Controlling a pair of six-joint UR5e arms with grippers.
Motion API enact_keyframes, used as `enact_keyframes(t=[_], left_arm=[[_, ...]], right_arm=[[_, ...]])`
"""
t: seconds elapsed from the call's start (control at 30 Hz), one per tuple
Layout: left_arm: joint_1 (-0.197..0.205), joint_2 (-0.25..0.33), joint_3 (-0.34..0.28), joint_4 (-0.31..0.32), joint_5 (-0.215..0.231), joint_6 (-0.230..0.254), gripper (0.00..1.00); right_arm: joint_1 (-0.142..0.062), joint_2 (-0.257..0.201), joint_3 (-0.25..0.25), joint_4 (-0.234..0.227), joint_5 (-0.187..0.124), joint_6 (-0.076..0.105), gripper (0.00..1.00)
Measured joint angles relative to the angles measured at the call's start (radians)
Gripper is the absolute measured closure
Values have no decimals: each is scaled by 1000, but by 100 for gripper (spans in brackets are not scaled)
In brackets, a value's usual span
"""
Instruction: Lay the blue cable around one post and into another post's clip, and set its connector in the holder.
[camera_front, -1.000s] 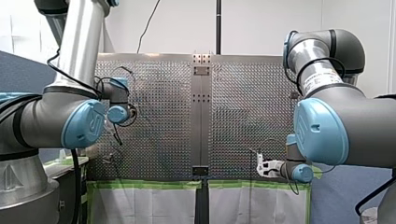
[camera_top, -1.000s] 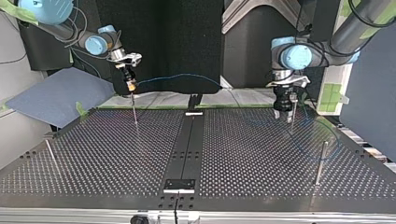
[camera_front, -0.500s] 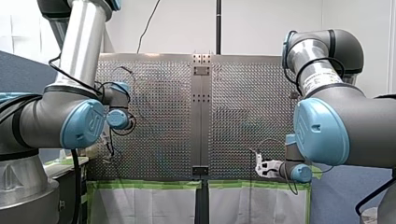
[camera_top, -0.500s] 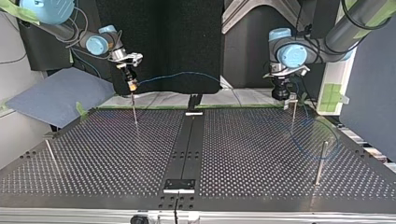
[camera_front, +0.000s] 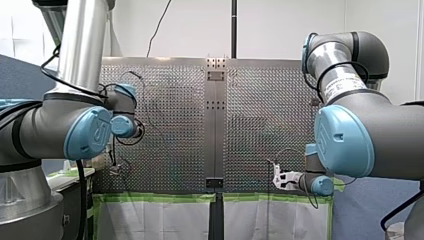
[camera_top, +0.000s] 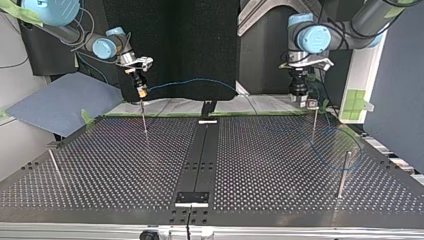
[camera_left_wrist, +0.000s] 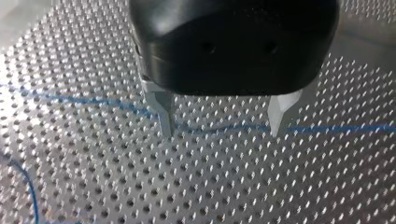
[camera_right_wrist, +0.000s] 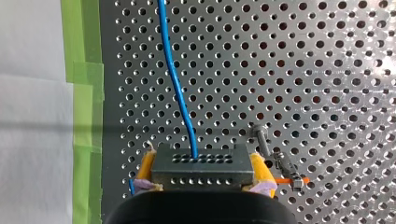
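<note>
My right gripper (camera_right_wrist: 203, 179) is shut narrow, its yellow pads (camera_right_wrist: 259, 170) clamping the dark perforated connector (camera_right_wrist: 201, 163), one in all. The single blue cable (camera_right_wrist: 176, 79) leaves the connector ahead of the fingers, over the perforated table (camera_right_wrist: 327, 70) and beside the green tape (camera_right_wrist: 84, 70). My left gripper (camera_left_wrist: 224, 123) hangs wide open with nothing in it, two metal fingers (camera_left_wrist: 161, 105) above a run of the cable. In the top view I count four posts: a post (camera_top: 144, 117) below my right gripper, another post (camera_top: 314, 122) below my left, two more (camera_top: 344, 172) (camera_top: 54, 165) nearer the camera.
</note>
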Motion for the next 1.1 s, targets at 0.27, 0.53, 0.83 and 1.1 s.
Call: enact_keyframes(t=[0.27,0.53,0.83,1.1], left_arm=[[-10,71,-71,-38,23,-12,0],[-31,143,-140,-93,44,0,0],[-50,223,-97,-172,0,18,0],[-71,294,-26,-243,-53,44,0]], right_arm=[[-1,0,-1,-8,3,21,98],[-6,0,-4,-6,31,35,98],[-20,0,-5,-10,104,77,98],[-35,0,-5,-9,137,103,98]])
